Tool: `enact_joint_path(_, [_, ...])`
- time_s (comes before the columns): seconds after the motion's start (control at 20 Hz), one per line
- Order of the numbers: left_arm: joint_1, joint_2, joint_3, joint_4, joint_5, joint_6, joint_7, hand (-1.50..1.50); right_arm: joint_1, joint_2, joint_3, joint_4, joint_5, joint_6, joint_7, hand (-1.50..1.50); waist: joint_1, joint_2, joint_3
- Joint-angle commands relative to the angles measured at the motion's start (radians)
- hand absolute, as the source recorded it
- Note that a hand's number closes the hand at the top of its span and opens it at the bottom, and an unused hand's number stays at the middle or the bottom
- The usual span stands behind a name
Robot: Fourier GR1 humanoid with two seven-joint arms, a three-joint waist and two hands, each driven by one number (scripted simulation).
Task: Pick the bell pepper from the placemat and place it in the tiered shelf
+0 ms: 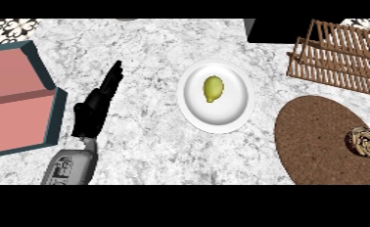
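On counter, one plate [195, 111], one lemon [212, 88], one placemat [311, 143], one left robot hand [92, 111].

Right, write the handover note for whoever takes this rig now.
Left hand: open, fingers straight, over the counter left of the plate, holding nothing.
Right hand: not in view.
Placemat: at the right; a round object sits at its right edge, too cut off to identify as the pepper.
Shelf: top right, nothing visible in it.
Done: nothing yet.
Left: pick and place.

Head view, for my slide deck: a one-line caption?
Left hand open over the counter; a yellow-green fruit on a white plate, brown placemat and wooden shelf at right.
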Motion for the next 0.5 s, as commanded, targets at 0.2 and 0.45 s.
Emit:
enact_joint_path(0.2, [0.027, -0.029, -0.022, 0.004, -0.026, 0.028, -0.035, 0.0, 0.026, -0.027, -0.041, 0.002, -0.075, -0.026, 0.028, -1.5, -0.008, -0.003, 0.0])
enact_joint_path(0.45, [0.014, 0.006, 0.004, 0.014, -0.005, -0.006, -0.039, 0.0, -0.016, -0.02, -0.049, -0.069, -0.171, 0.054, 0.052, -1.5, -0.01, -0.005, 0.0])
